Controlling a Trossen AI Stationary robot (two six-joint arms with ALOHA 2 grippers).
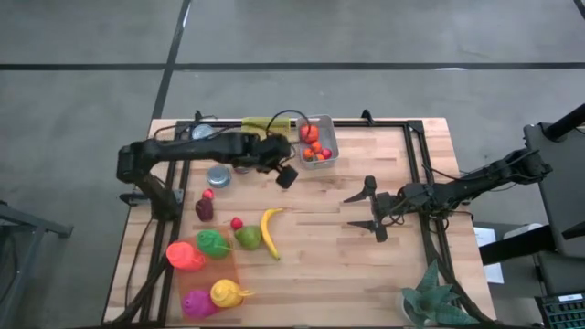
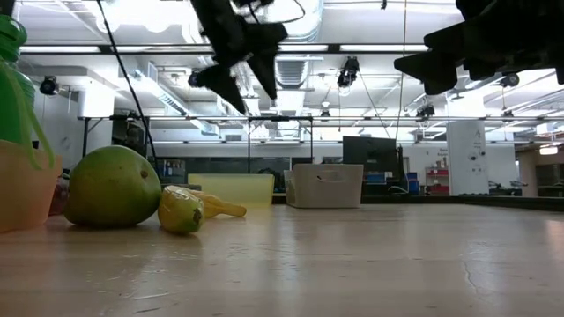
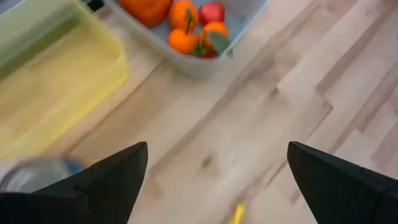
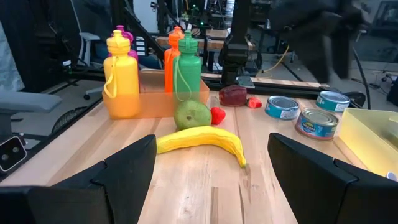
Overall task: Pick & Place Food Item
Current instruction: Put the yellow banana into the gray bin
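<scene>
In the left wrist view the yellow bin point(image 3: 56, 87) runs off the frame edge, the clear tub of fruit point(image 3: 193, 37) is cut at the top, and a can point(image 3: 34, 174) shows only as a blur. In the low view a green bottle point(image 2: 13, 62) is cropped at the edge

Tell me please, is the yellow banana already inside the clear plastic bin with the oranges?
No, the yellow banana lies on the wooden table, apart from the clear plastic bin.

The left gripper point(image 1: 287, 175) hangs above the table point(image 1: 384, 274), just beside the fruit bin point(image 1: 325, 137). The banana point(image 1: 270, 232) lies below it, well left of the right gripper point(image 1: 366, 209).
</scene>
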